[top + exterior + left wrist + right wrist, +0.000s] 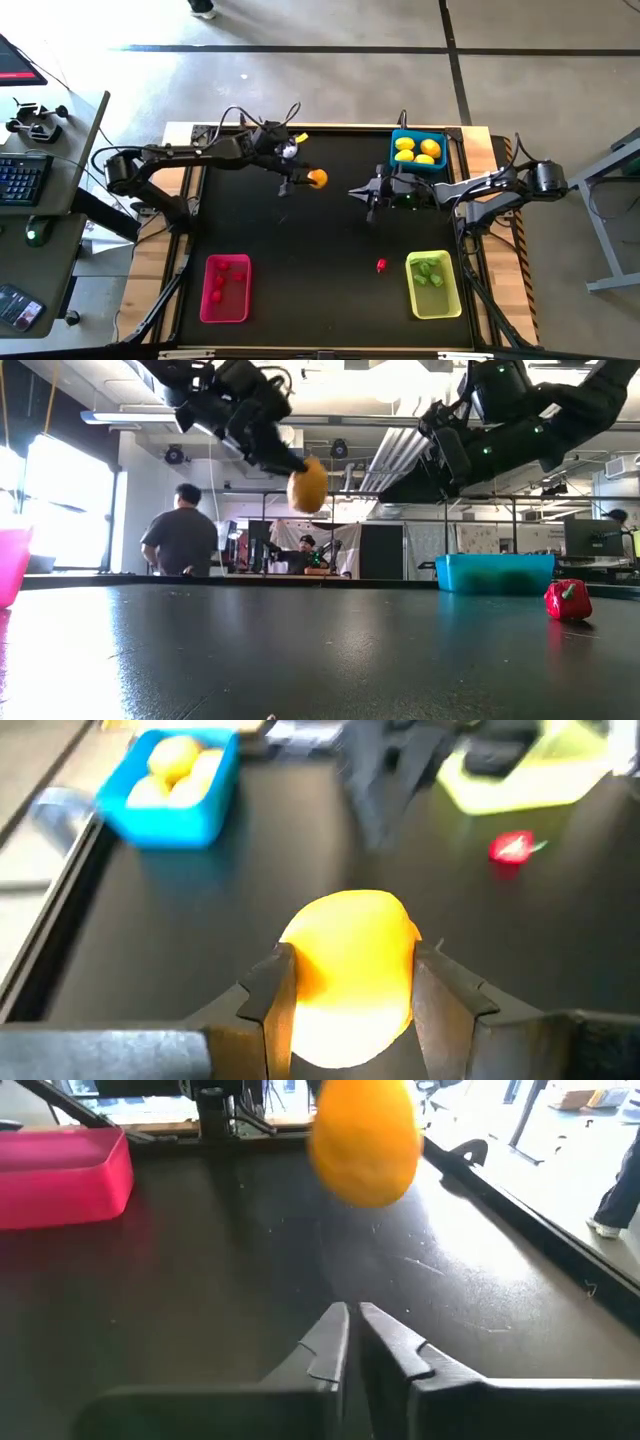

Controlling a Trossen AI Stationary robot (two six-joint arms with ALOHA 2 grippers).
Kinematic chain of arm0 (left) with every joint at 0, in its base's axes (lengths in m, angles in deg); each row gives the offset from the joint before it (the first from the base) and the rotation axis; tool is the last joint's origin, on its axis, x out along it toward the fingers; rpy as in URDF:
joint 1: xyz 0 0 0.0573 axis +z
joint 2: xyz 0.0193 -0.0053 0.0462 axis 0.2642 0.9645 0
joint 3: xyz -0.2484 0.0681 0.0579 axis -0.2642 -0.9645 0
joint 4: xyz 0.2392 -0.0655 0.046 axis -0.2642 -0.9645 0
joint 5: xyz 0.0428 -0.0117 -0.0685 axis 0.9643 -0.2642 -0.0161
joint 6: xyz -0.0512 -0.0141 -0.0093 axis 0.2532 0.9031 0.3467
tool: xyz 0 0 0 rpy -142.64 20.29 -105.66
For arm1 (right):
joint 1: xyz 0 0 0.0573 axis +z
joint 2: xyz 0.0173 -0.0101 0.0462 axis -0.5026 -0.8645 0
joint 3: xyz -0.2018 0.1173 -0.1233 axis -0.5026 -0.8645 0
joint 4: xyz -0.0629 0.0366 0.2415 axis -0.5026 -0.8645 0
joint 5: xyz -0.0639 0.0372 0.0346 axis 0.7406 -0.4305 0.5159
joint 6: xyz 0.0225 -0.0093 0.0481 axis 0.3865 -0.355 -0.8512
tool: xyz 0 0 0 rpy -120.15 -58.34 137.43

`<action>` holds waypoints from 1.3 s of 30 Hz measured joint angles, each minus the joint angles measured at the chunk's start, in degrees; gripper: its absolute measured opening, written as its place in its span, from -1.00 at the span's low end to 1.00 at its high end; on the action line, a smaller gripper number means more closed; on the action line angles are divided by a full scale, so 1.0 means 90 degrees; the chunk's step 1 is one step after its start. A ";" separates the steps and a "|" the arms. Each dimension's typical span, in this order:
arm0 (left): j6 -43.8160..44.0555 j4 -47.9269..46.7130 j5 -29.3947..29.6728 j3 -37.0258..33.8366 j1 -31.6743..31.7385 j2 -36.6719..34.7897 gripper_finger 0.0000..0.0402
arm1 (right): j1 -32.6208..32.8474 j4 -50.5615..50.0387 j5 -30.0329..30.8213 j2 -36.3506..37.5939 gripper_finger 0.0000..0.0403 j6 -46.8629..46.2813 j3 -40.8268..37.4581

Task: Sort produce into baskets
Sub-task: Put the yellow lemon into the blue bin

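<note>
An orange hangs in the air above the middle of the black table, with my left gripper point(306, 181) shut on it. My right gripper point(355, 192) hovers shut and empty just to the orange's right, its fingers point(352, 1330) pointing toward the orange point(365, 1140). A blue basket point(418, 152) at the far right holds several yellow lemons and oranges. A pink-red basket point(226, 288) at the near left holds red bits. The yellow-green basket point(433, 283) at the near right holds green bits. One red piece point(381, 265) lies on the table beside the yellow-green basket. My left gripper pinches the orange's two opposite sides point(300, 982) between its two fingers point(275, 1005). The fingers come from the table's left, slanting a little downward. The orange point(308, 484) sticks out beyond the fingertips and is lifted well clear of the table.
The black tabletop point(320, 240) between the baskets lies bare apart from the red piece point(568, 600). A desk with a keyboard point(25, 178) stands left of the table. People point(182, 530) are in the room behind the far edge.
</note>
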 joint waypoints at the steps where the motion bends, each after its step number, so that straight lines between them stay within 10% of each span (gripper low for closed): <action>1: 0.0034 0.0187 -0.0058 0.0000 -0.0070 0.0031 -0.33 | 0.0016 0.0037 0.0015 0.0000 -0.90 -0.0003 0.0000; 19: 0.0816 0.1987 -0.0263 -0.0002 -0.0834 0.0195 -0.33 | 0.0504 0.1631 0.0307 0.0000 0.53 -0.0119 0.0000; 39: 0.1332 0.2619 -0.0240 0.0010 -0.1130 0.0297 -0.33 | 0.0593 0.1005 -0.0019 -0.0369 0.52 0.0036 0.0878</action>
